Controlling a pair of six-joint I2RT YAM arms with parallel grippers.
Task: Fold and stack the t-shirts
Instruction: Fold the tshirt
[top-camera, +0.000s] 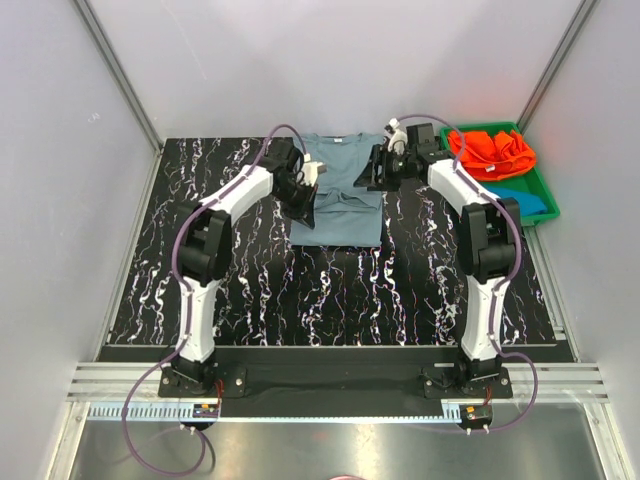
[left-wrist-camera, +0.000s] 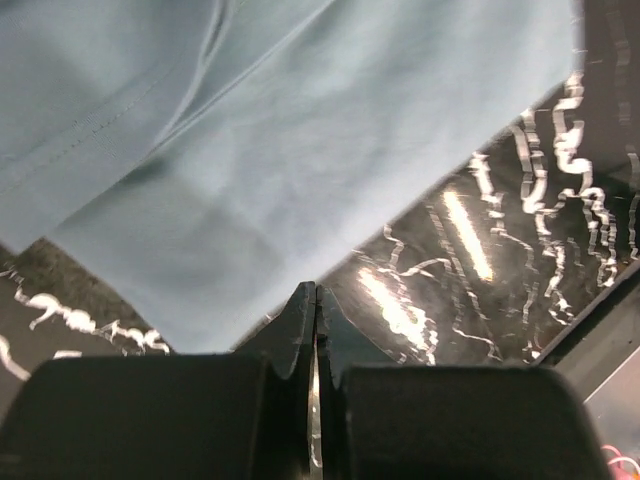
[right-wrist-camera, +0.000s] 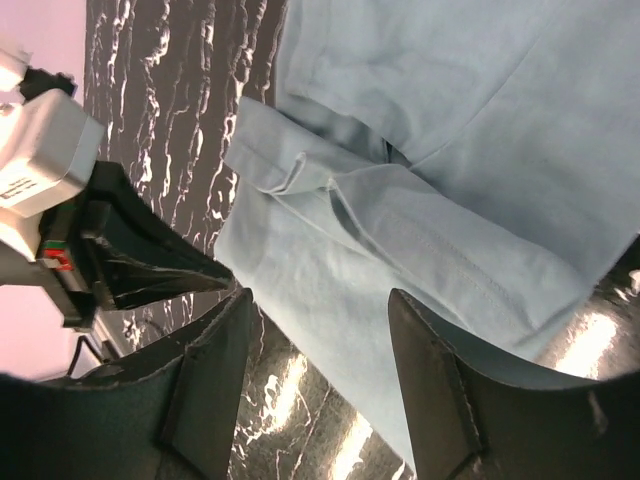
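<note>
The left claw (top-camera: 306, 196) is clenched, its two fingers pressed tip to tip (left-wrist-camera: 315, 295) with no cloth visibly caught between them. The grey-blue t-shirt (top-camera: 340, 200) lies flat on the counter (top-camera: 250, 290) right in front of its tips, touching them or nearly so, and spreads away ahead and to one side (left-wrist-camera: 250, 150). The right claw (top-camera: 378, 168) is released, fingers standing well apart (right-wrist-camera: 318, 300) and holding nothing. It hangs over the opposite edge of the same shirt, whose cloth fills the gap between the fingers and runs on beyond them, with a sleeve (right-wrist-camera: 340, 190) folded over onto the body. The two claws face each other across the shirt, one at each side. Behind the right claw, away from the shirt, a green tray (top-camera: 548, 190) sits at the counter's edge, holding a crumpled orange t-shirt (top-camera: 492, 150) with a teal t-shirt (top-camera: 520, 198) just beside it in the same tray.
</note>
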